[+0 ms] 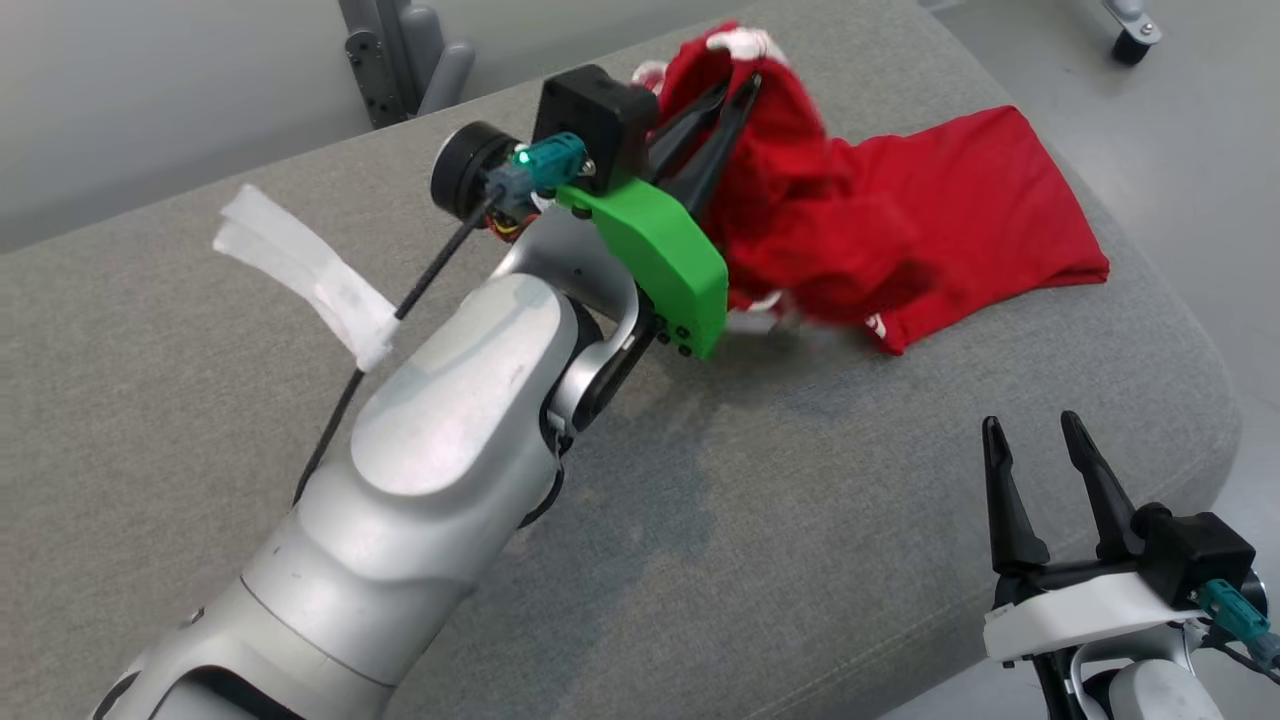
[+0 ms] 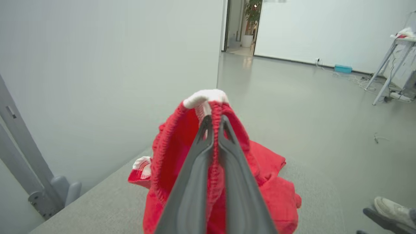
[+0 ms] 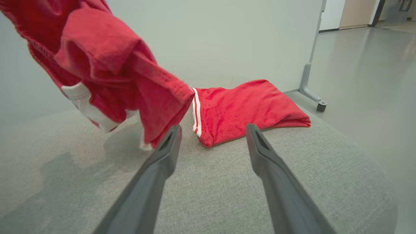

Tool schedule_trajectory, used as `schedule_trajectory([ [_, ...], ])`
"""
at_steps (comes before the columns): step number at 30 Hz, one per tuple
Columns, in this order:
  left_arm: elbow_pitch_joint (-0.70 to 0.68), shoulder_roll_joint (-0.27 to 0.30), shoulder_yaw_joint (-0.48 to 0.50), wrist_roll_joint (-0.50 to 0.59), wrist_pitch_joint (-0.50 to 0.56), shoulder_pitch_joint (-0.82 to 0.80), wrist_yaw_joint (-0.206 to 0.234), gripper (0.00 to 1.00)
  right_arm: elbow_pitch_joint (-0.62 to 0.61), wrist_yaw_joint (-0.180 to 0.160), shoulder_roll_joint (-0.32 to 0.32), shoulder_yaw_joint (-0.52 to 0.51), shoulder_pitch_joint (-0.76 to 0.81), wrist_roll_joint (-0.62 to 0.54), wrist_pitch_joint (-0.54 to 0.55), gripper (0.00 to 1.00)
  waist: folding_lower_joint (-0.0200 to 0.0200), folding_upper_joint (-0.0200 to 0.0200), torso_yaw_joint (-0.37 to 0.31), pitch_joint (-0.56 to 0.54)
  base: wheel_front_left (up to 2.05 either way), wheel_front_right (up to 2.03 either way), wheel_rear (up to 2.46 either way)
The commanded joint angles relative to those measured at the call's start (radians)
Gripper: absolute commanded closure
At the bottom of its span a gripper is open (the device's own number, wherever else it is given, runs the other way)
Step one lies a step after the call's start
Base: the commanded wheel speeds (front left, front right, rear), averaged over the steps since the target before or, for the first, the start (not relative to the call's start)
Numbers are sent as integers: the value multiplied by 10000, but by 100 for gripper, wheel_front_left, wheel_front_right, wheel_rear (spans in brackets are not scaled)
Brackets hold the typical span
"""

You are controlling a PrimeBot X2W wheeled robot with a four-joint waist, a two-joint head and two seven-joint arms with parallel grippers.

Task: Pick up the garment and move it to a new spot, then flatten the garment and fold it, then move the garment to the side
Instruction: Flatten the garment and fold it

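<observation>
1. Head view: the red garment (image 1: pixel 900 220) is being gripped at its white-trimmed edge by the left end effector (image 1: pixel 738 92), whose two dark fingers are being pressed together on the cloth. That end is being held up off the grey cushion (image 1: pixel 750 520), while another, folded red garment is lying flat on the cushion's far right part. The right end effector (image 1: pixel 1032 425) is being held at the lower right, near the cushion's front edge. Its fingers are spread with nothing between them, well apart from the garment. A strip of white tape (image 1: pixel 300 270) is being carried on the black cable (image 1: pixel 440 265) beside the left forearm.
2. Left wrist view: the left end effector (image 2: pixel 214 120) is being shown closed, with a ribbed red hem and a white trim (image 2: pixel 204 97) being pinched between the fingertips. The red garment (image 2: pixel 169 156) is hanging around the fingers towards the grey cushion (image 2: pixel 97 208). A pale shoe (image 2: pixel 390 208) is being shown on the floor (image 2: pixel 308 107) at the lower right corner.
3. Right wrist view: the right end effector (image 3: pixel 213 128) is being held wide open and empty above the grey cushion (image 3: pixel 211 195). One red garment (image 3: pixel 107 55) is being held in the air at the upper left. The other, folded and edged with white stripes (image 3: pixel 196 110), is lying on the cushion just beyond the fingertips.
</observation>
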Motion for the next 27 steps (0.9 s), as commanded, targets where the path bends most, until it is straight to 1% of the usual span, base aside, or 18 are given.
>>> schedule_trajectory([
  [1,-68,66,88,-56,-81,-121,108,100,-21,-9,-8,-37,91,-58,-30,0,0,0,228,-77,0,0,0],
  [3,-287,125,218,-210,-153,-78,112,100,-49,-9,-10,-94,108,-80,-28,0,0,0,376,-93,0,0,0],
  [6,-498,528,366,-461,-225,687,28,100,-62,-9,-10,-177,178,-97,-28,0,0,0,610,-144,0,0,0],
  [10,-426,1256,442,-867,-430,2150,-9,100,-68,-9,-8,-274,269,-124,-28,0,0,0,950,-171,0,0,0],
  [14,-165,2029,507,-1054,-946,3663,-159,100,-79,-9,-14,-388,394,-179,-30,0,0,0,1322,-195,0,0,0],
  [17,30,2502,653,-1290,-1280,4527,-240,100,-100,-9,-11,-448,414,-290,-28,0,0,0,1671,-180,0,0,0],
  [23,183,3344,909,-1591,-1609,5586,-395,100,-77,-11,-13,-583,469,-503,-30,0,0,0,2335,-253,0,0,0],
  [27,97,3744,1059,-1764,-1650,6077,-377,100,-17,-9,-13,-556,536,-594,-30,0,0,0,2734,-387,0,0,0],
])
